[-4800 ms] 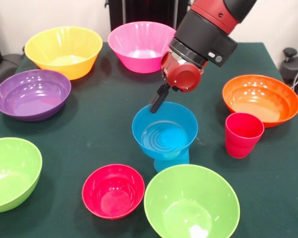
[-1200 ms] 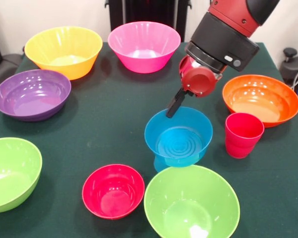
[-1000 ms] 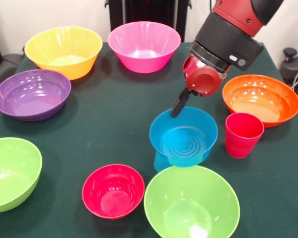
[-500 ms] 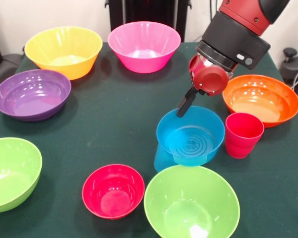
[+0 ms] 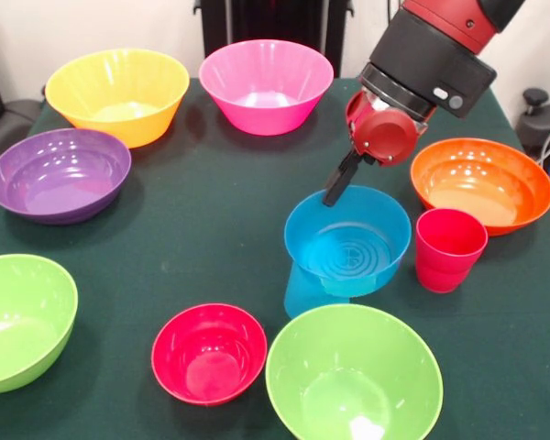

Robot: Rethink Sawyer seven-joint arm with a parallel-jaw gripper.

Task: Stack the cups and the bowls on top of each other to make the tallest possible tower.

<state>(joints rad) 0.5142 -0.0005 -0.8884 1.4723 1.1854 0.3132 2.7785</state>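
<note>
Blue bowl (image 5: 348, 243) is near the middle of the tabletop (image 5: 202, 229), lifted and tilted, its underside partly above the light blue cup (image 5: 302, 291) which stands upside down below it; the gripper (image 5: 335, 191) reaches its far rim, but whether the fingers are clamped on that rim or only beside it I cannot tell; the bowl seems not centred over the cup, shifted toward the red-pink cup (image 5: 449, 249), which stands just beside it; I judge the first risk is that the bowl, held by one edge only, slips or swings, and falls beside the cup instead of on it; a second risk is that the bowl's side knocks the red-pink cup over, or pushes the light blue cup so it tips, because a narrow upside-down cup is a small base for a wide bowl; if it is set down off-centre, the bowl would probably slide off toward the lime green bowl (image 5: 353, 376) in front; counted: two cups, one light blue and one red-pink; eight bowls, namely yellow-orange (image 5: 117, 93), pink (image 5: 266, 84), purple (image 5: 60, 172), orange (image 5: 481, 183), lime green, a second lime green bowl (image 5: 20, 321) at the edge, the small red bowl (image 5: 209, 353), and the blue one
</note>
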